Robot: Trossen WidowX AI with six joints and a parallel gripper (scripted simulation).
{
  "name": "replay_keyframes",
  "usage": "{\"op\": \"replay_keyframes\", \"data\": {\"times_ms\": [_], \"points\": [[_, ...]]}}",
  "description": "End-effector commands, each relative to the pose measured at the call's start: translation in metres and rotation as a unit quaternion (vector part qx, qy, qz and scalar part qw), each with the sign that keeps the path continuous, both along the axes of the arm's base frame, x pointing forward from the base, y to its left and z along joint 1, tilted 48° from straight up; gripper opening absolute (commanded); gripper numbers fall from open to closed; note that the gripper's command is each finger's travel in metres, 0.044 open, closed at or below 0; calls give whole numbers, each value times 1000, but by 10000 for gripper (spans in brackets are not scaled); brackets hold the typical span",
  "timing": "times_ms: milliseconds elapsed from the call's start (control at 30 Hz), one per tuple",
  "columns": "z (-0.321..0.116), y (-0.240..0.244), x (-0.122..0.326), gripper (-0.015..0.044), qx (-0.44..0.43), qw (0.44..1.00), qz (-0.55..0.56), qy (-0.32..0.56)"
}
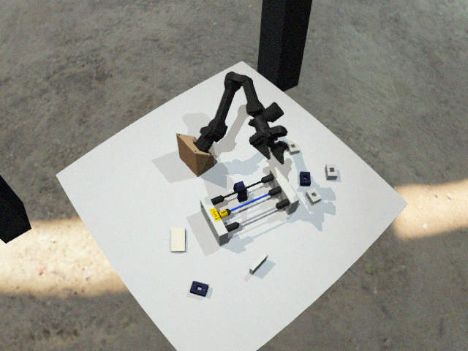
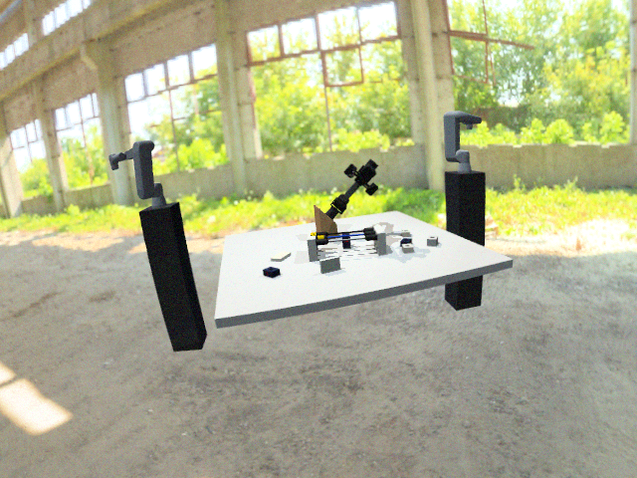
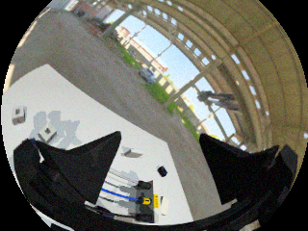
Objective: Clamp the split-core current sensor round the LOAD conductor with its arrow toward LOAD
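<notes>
My gripper (image 1: 275,159) (image 3: 161,137) is open and empty, above the table behind the right end of the conductor rack. The LOAD conductor (image 1: 249,202) (image 3: 120,194) is the blue middle one of three, with a yellow LOAD marker (image 1: 214,213) (image 3: 156,200) at its left end in the top view. A dark blue two-part body (image 1: 240,186) (image 2: 345,242), seemingly the sensor, stands at the rear black conductor. I cannot tell if it is round that conductor or behind it. Its arrow is not readable, and I cannot make it out in the wrist view.
Dark blue square blocks with holes (image 1: 305,178) (image 1: 199,288) and pale ones (image 1: 330,172) (image 1: 313,197) lie right and front of the rack. A cream plate (image 1: 178,240) lies left. A thin grey plate (image 1: 258,264) (image 2: 329,265) stands in front. The rack's end walls (image 1: 223,237) stand upright.
</notes>
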State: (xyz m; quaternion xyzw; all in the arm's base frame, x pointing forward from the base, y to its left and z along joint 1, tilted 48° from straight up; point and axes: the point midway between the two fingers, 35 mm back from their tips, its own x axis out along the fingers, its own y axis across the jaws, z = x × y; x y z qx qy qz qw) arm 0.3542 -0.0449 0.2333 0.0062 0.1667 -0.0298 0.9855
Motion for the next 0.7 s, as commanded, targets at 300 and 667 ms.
{"op": "replay_keyframes", "data": {"times_ms": [300, 667], "points": [[-187, -64, -17, 440, 185, 915, 16, 359], [-267, -74, -65, 440, 417, 779, 51, 466]]}}
